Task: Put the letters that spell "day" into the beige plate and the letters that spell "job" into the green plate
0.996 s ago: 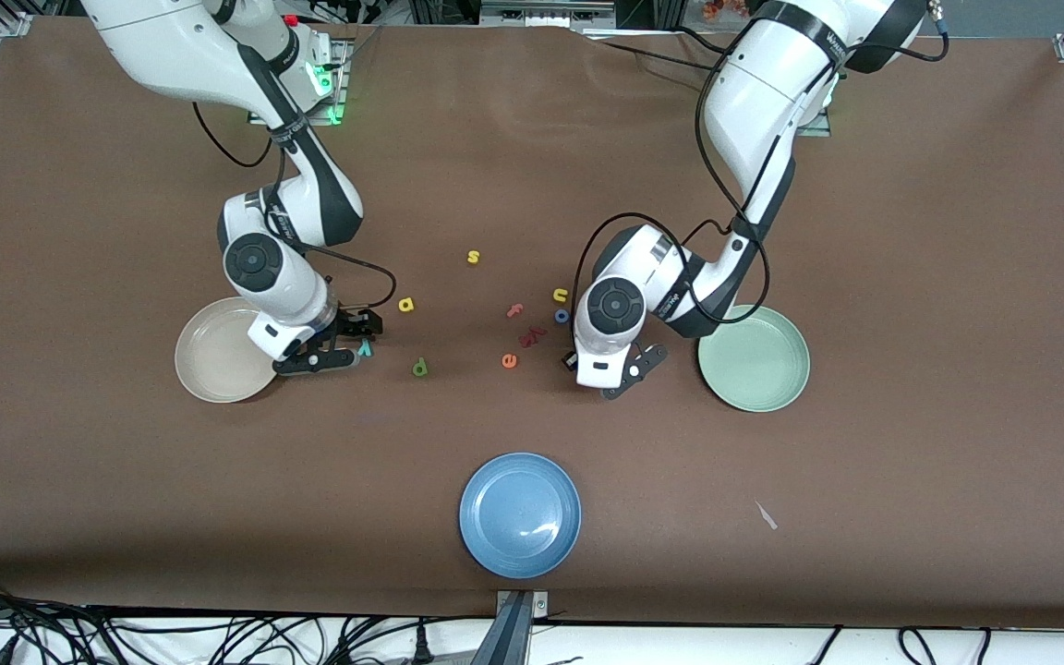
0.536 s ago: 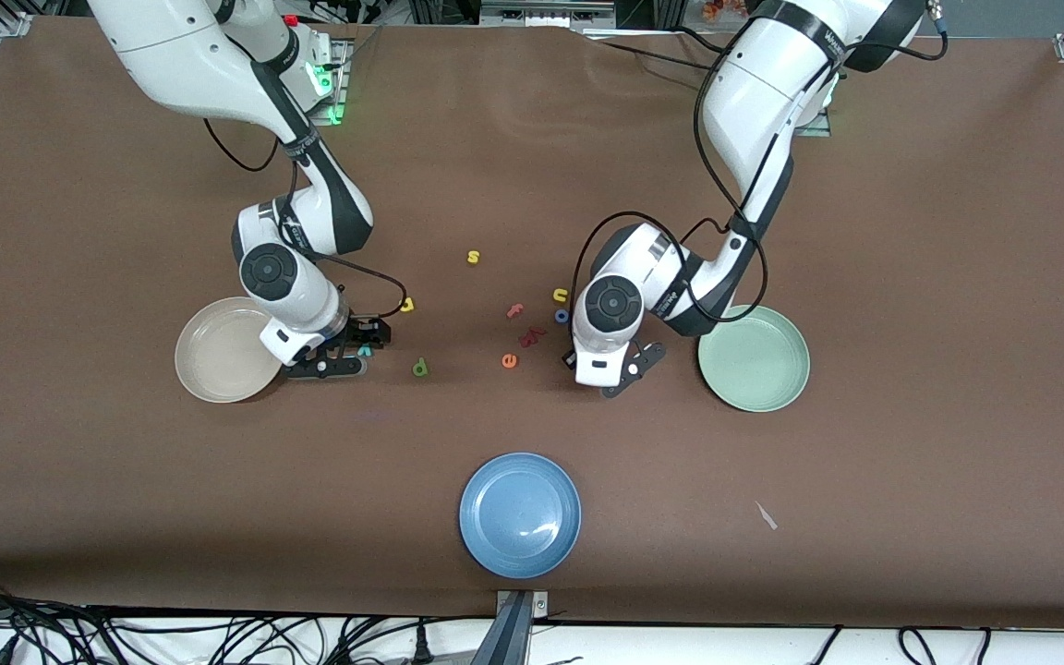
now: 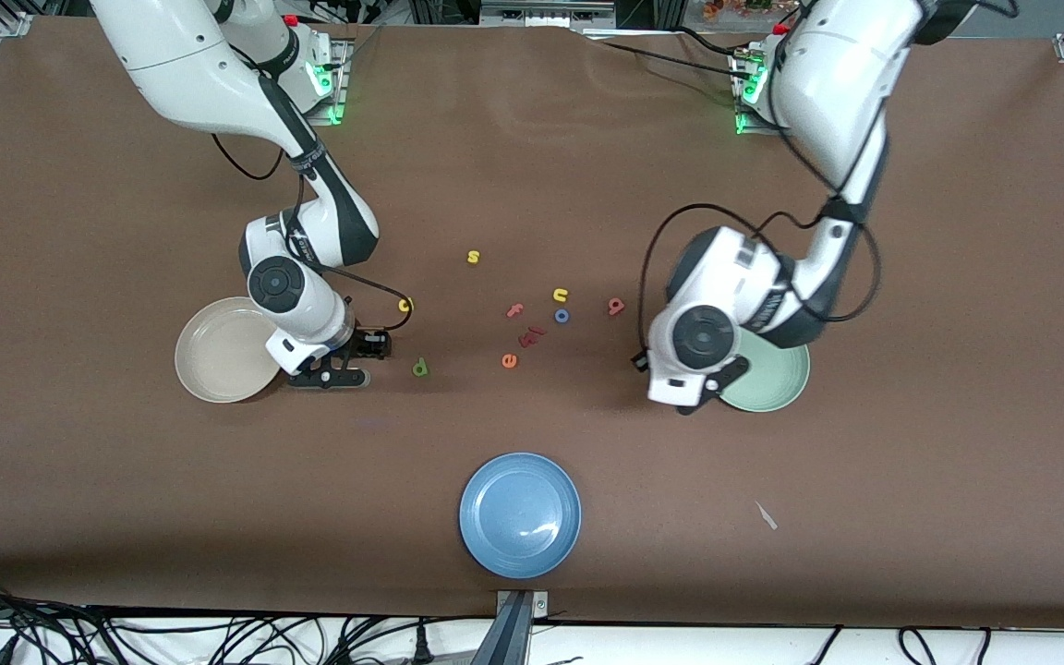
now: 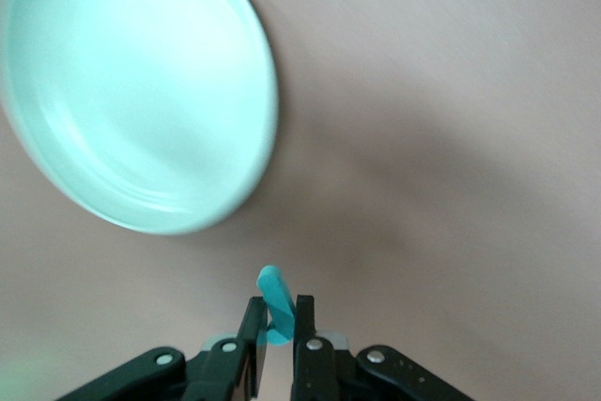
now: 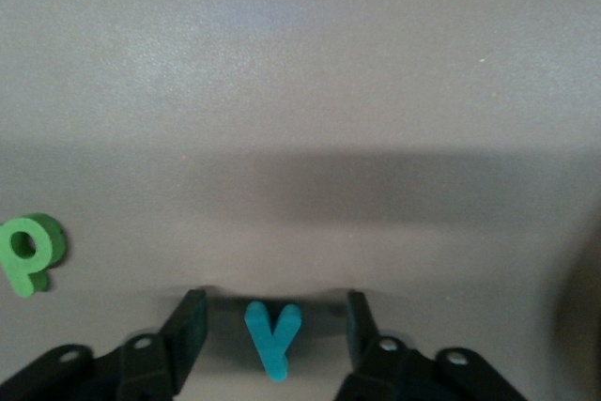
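My left gripper [image 4: 277, 302] is shut on the teal j [image 4: 273, 293] and hangs over the table just beside the green plate [image 4: 131, 91], which holds nothing. My right gripper [image 5: 274, 305] is down at the table next to the beige plate [image 3: 218, 351]. Its jaws stand apart on either side of the teal y [image 5: 273, 335], which lies flat and touches neither finger. The dark green d [image 5: 31, 249] lies close by, and the yellow a [image 3: 405, 304] lies a little farther from the camera. The blue o [image 3: 562, 316] and the salmon b [image 3: 616, 307] lie mid-table.
A blue plate [image 3: 520, 514] sits near the front edge. Loose letters lie mid-table: a yellow s [image 3: 473, 257], a yellow u [image 3: 560, 296], a pink f [image 3: 515, 310], an orange e [image 3: 509, 360] and a dark red one [image 3: 530, 335]. A white scrap [image 3: 766, 515] lies toward the left arm's end.
The left gripper shut on the j, rose and swung from the letter cluster to the green plate, uncovering the b. The right gripper shifted over the y and its jaws narrowed around it.
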